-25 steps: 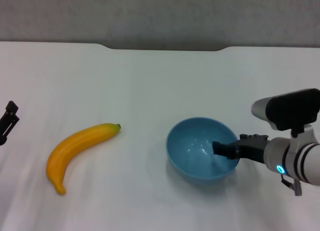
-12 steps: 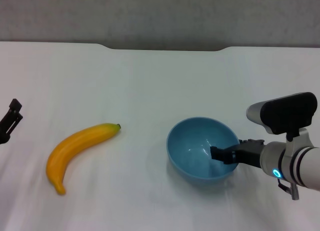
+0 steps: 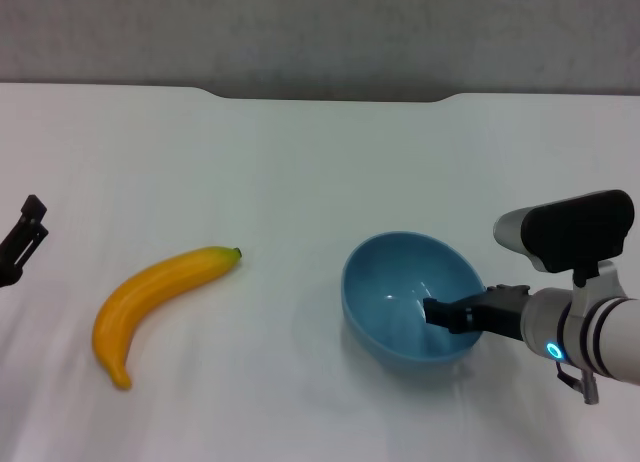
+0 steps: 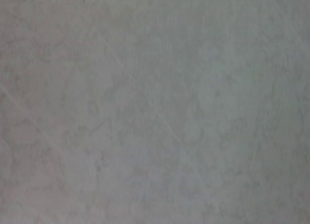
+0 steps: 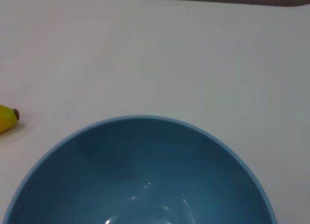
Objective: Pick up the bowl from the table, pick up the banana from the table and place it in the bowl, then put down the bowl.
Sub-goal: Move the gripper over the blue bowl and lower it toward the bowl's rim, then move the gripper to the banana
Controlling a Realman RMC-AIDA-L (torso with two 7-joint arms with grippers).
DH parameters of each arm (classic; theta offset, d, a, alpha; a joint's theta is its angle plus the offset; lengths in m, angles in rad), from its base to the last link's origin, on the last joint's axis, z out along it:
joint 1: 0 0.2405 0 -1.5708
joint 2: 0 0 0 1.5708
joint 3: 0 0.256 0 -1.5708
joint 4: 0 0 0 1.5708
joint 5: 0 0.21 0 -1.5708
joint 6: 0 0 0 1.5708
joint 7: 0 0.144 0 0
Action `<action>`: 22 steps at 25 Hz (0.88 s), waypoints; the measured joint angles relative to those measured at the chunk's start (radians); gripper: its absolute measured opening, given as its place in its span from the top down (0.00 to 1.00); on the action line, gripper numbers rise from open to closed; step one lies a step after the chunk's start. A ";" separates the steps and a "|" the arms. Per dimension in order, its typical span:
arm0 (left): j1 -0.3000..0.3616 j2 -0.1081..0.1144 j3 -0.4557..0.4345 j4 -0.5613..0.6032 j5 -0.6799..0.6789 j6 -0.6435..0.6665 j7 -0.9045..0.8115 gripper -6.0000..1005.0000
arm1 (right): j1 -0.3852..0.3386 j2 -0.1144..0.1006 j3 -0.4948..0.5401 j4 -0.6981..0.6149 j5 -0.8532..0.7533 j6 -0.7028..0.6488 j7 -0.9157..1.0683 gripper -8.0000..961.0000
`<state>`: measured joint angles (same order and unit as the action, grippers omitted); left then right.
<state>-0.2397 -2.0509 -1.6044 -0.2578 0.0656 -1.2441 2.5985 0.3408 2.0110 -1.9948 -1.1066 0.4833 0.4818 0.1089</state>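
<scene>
Gripping seems to have just started: the right gripper has one finger inside the light-blue bowl, closing on its near wall, and the bowl has slid a touch to the right and tipped since a second ago, so I'd say the grasp is underway. The banana hasn't budged, lying on the white table well to the bowl's left. The outer finger is hidden behind the rim. The left gripper sits parked at the table's left edge, cut off, can't tell if it's spread or pressed together.
</scene>
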 joint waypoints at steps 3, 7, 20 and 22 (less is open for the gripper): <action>0.002 0.000 0.000 0.000 0.000 0.000 0.000 0.11 | -0.004 0.000 -0.001 -0.017 0.000 0.002 0.000 0.25; 0.003 0.000 0.000 0.001 0.000 0.000 0.000 0.11 | -0.005 -0.002 -0.003 -0.026 -0.007 0.022 -0.005 0.34; 0.008 0.000 0.000 0.000 0.000 0.000 0.000 0.11 | -0.029 -0.005 -0.006 -0.053 -0.012 0.017 -0.008 0.84; 0.008 0.000 0.000 0.000 0.000 0.000 0.000 0.11 | -0.030 -0.005 -0.004 -0.053 -0.012 0.017 -0.008 0.89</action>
<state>-0.2317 -2.0510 -1.6045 -0.2578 0.0660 -1.2441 2.5985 0.3110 2.0063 -1.9987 -1.1600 0.4711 0.4985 0.1008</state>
